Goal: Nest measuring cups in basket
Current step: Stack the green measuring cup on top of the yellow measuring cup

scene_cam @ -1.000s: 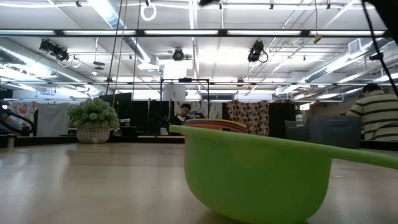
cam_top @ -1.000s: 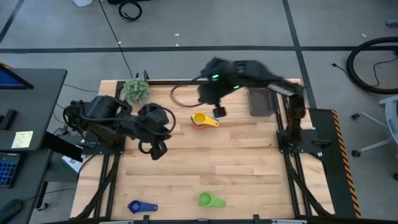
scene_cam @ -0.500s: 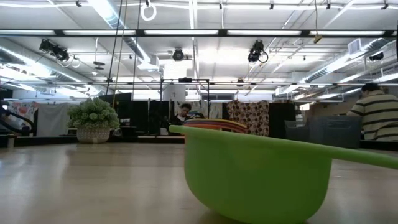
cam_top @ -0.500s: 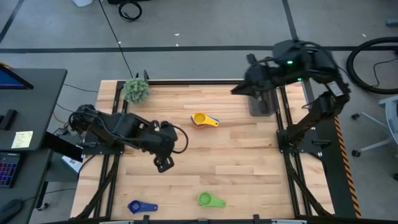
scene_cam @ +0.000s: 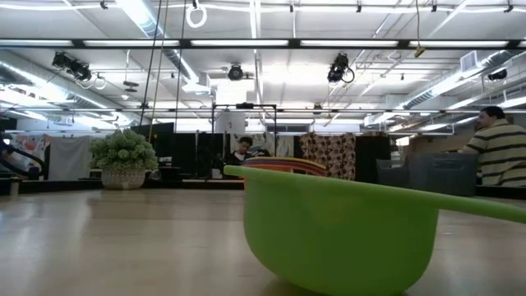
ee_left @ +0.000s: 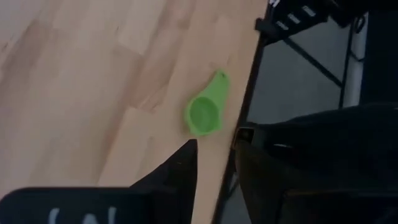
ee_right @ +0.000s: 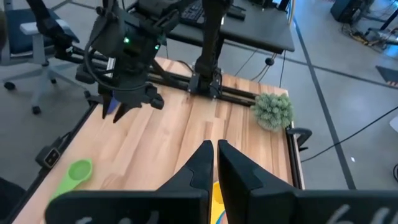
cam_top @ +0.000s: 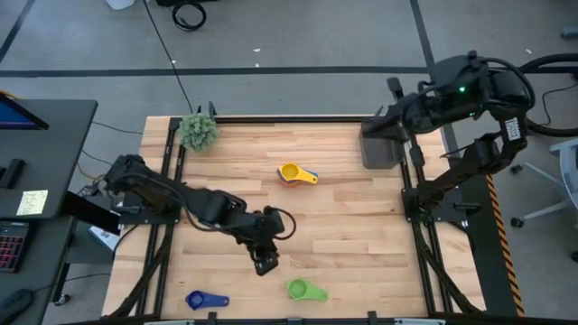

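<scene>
A green measuring cup [cam_top: 305, 290] sits on its bowl near the table's near edge and fills the low view [scene_cam: 345, 238]. My left gripper [cam_top: 264, 262] hovers open just left of it, and the cup shows ahead of the fingers [ee_left: 205, 113]. A dark blue cup [cam_top: 206, 300] lies at the near edge. A yellow cup [cam_top: 296, 173] sits nested in orange and red ones mid-table. The dark grey basket [cam_top: 379, 149] stands at the far right. My right gripper [ee_right: 216, 149] is shut, raised near the basket's far end [cam_top: 370, 126].
A fuzzy green plant ball [cam_top: 198, 131] stands at the far left corner. Bare wood lies between the nested cups and the green cup. The table's metal frame [ee_left: 249, 81] runs close beside the green cup. A person in a striped shirt [scene_cam: 501, 152] shows in the room beyond.
My left gripper has swept from the table's left middle toward the near edge and rightward, ending beside the green cup. My right arm has pulled away from the nested yellow cup toward the far right corner, near the basket. No cup has moved.
</scene>
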Robot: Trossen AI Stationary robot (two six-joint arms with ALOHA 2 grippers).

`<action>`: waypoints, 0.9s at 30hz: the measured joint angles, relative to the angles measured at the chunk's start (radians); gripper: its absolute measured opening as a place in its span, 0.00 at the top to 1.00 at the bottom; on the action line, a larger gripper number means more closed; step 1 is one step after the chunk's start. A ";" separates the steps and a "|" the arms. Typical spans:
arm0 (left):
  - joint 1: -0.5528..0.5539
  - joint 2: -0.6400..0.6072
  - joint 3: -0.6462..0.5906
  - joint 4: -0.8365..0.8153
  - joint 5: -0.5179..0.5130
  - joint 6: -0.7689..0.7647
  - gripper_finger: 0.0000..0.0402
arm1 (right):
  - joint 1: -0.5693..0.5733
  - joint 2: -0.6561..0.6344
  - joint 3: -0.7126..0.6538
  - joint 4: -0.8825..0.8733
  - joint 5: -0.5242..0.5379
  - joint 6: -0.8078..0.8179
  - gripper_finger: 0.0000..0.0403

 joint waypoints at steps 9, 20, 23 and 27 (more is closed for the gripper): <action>-0.055 0.000 -0.246 0.210 -0.069 0.074 0.71 | 0.000 0.000 0.000 -0.016 0.000 0.000 0.93; -0.126 0.093 -0.382 0.565 -0.177 0.049 0.71 | 0.000 0.002 0.000 -0.017 0.000 0.000 0.93; -0.140 0.147 -0.382 0.616 -0.174 0.053 0.71 | 0.000 0.002 0.000 -0.017 0.000 0.000 0.93; -0.140 0.199 -0.383 0.670 -0.166 0.005 0.71 | 0.000 0.002 0.000 -0.017 0.000 0.000 0.93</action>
